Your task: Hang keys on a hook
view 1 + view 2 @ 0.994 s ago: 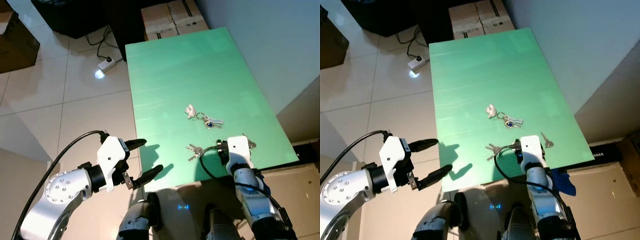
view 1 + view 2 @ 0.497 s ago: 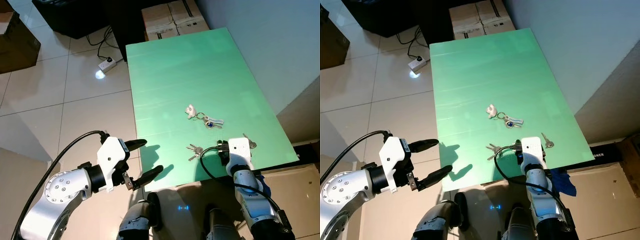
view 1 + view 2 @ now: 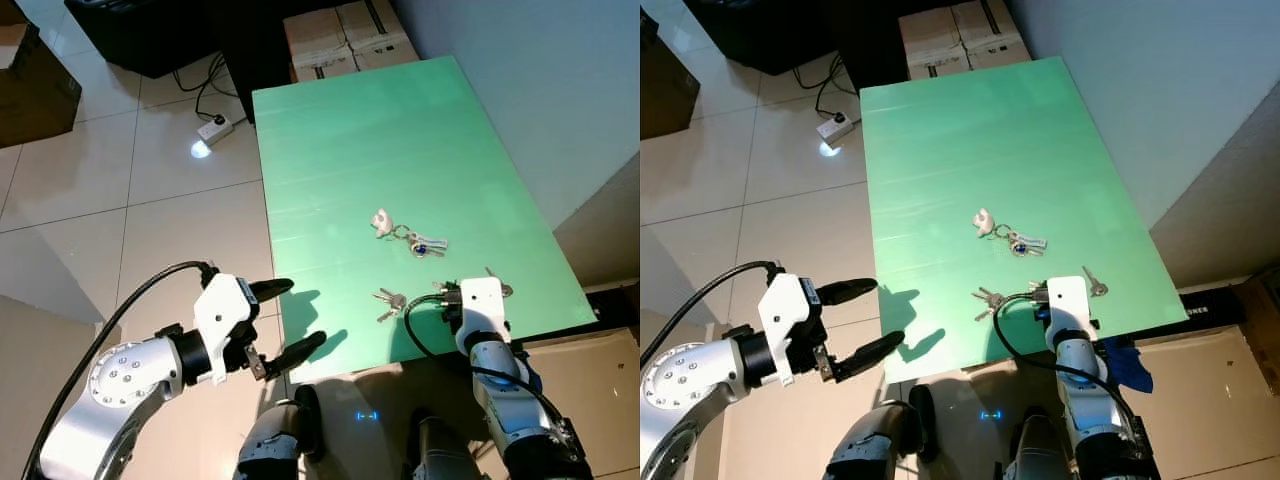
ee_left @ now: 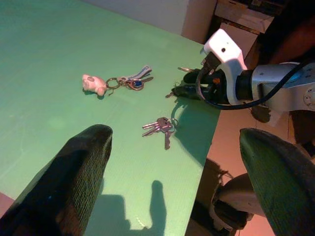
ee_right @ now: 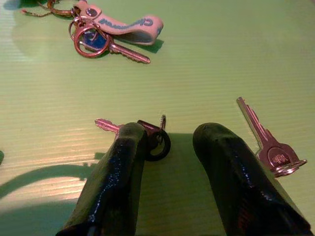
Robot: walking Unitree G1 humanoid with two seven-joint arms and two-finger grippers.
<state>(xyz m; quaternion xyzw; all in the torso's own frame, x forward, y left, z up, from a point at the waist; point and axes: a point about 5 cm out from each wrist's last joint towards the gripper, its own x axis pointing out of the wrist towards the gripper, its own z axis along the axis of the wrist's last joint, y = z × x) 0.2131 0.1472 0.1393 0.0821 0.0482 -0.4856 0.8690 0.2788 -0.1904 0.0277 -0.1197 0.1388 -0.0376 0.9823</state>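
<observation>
Fingers (image 5: 123,162) of right gripper (image 5: 170,147) straddle small key ring (image 5: 158,140).

I see a plain green bench (image 3: 380,140) with faint ribbing, silver keys (image 3: 388,300) just left of my right claw (image 5: 167,162), whose fingers are glossy black, and a pink strap with blue lettering (image 5: 129,23) beyond it, by a pale pink charm (image 4: 93,83).
</observation>
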